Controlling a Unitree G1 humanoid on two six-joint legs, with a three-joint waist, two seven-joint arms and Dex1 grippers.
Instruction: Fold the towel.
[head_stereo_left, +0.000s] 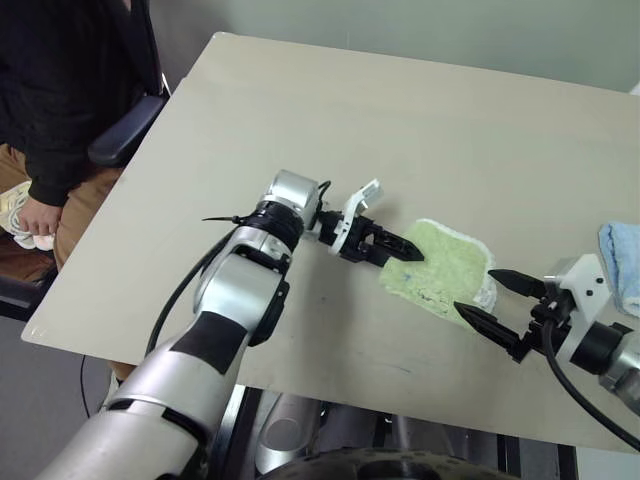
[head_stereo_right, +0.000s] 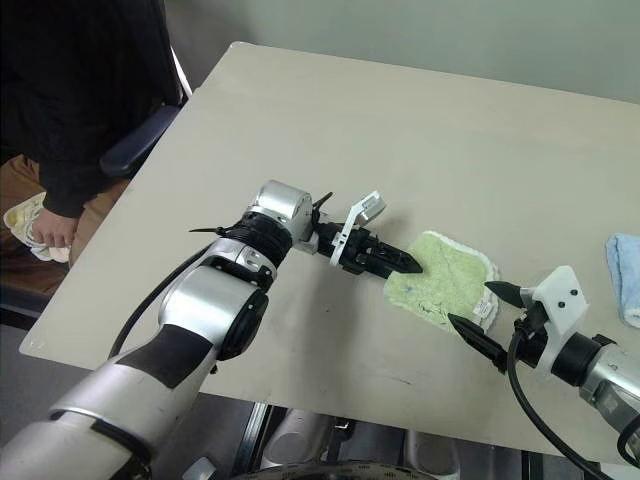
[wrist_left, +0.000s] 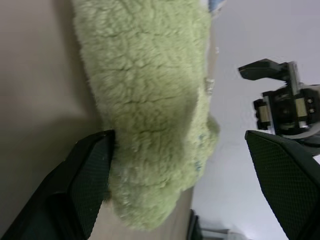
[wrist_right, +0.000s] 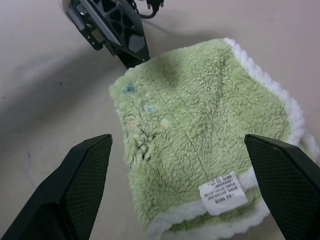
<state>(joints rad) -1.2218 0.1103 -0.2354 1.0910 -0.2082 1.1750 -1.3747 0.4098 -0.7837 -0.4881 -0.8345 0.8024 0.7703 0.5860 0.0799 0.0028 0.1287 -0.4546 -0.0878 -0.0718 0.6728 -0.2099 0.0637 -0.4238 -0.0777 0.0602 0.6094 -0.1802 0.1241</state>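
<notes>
The towel (head_stereo_left: 440, 265), light green with white stitched edging, lies folded on the tan table (head_stereo_left: 350, 120) at its near right. A white label (wrist_right: 222, 192) shows near one corner. My left gripper (head_stereo_left: 408, 252) reaches in from the left and stands open at the towel's left edge. In the left wrist view the cloth lies between its fingers, with one finger (wrist_left: 90, 175) against the cloth's side. My right gripper (head_stereo_left: 478, 293) is open at the towel's near right corner, fingertips over the towel's edge, nothing held.
A smaller light blue towel (head_stereo_left: 622, 262) lies at the table's right edge. A person in dark top and brown trousers (head_stereo_left: 60, 100) sits at the table's left, beside a chair armrest (head_stereo_left: 125, 130). The table's near edge runs just below both grippers.
</notes>
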